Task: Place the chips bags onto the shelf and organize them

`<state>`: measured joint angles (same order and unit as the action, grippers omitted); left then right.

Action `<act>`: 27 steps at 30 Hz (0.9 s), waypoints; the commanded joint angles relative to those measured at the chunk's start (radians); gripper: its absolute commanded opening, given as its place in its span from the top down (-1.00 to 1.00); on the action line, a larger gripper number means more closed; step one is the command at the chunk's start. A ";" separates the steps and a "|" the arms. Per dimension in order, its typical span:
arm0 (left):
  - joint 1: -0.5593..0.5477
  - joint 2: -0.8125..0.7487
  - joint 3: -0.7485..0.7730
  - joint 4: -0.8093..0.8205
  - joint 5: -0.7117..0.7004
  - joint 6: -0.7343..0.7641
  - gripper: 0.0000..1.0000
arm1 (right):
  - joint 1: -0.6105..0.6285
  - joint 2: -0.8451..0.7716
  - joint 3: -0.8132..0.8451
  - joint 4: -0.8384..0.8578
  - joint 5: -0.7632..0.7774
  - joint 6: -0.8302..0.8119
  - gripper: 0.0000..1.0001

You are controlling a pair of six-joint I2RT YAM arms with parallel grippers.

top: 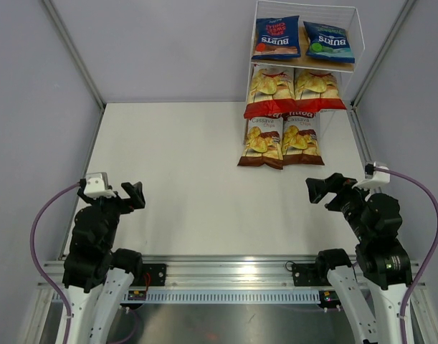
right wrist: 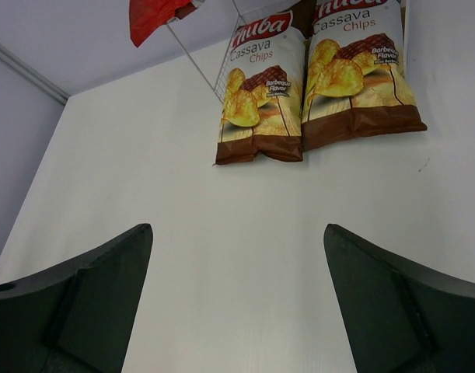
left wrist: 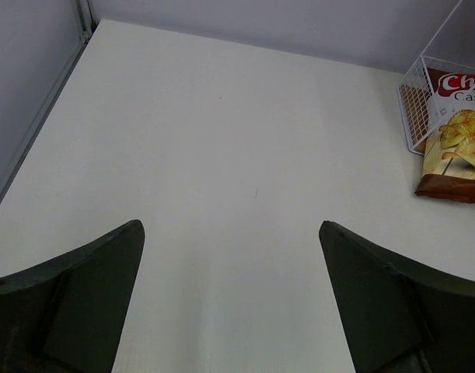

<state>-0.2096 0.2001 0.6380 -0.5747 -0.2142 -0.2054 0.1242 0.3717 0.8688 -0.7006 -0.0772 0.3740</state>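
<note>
1. Left gripper (left wrist: 230,227) and right gripper (right wrist: 237,227), high over the table (top: 190,179), are both released and hold nothing.
2. All six chips bags (top: 269,89) lie in pairs on the shelf (top: 305,64), at the far right corner.

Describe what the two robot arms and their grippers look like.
Both arms are black with white lower segments. The left gripper and right gripper have dark, wedge-shaped fingers. A small white box sits on each wrist, with a purple cable trailing from it.

right gripper (right wrist: 237,233) spread, empty | two brown cassava bags (right wrist: 260,116) side by side, touching
</note>
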 commanded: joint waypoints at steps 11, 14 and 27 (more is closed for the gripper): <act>0.053 -0.097 -0.040 0.113 0.019 0.043 -0.98 | 0.002 -0.025 -0.004 0.073 -0.053 0.006 -0.99; 0.108 -0.116 -0.069 0.151 0.100 0.061 -0.98 | 0.002 -0.031 -0.034 0.099 -0.065 0.019 -0.99; 0.156 -0.120 -0.104 0.176 0.190 0.090 -0.98 | 0.002 -0.007 -0.063 0.121 0.057 -0.023 -0.99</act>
<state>-0.0593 0.0933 0.5457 -0.4572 -0.0570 -0.1379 0.1242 0.3416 0.8108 -0.6426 -0.0723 0.3740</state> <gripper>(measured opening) 0.988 0.993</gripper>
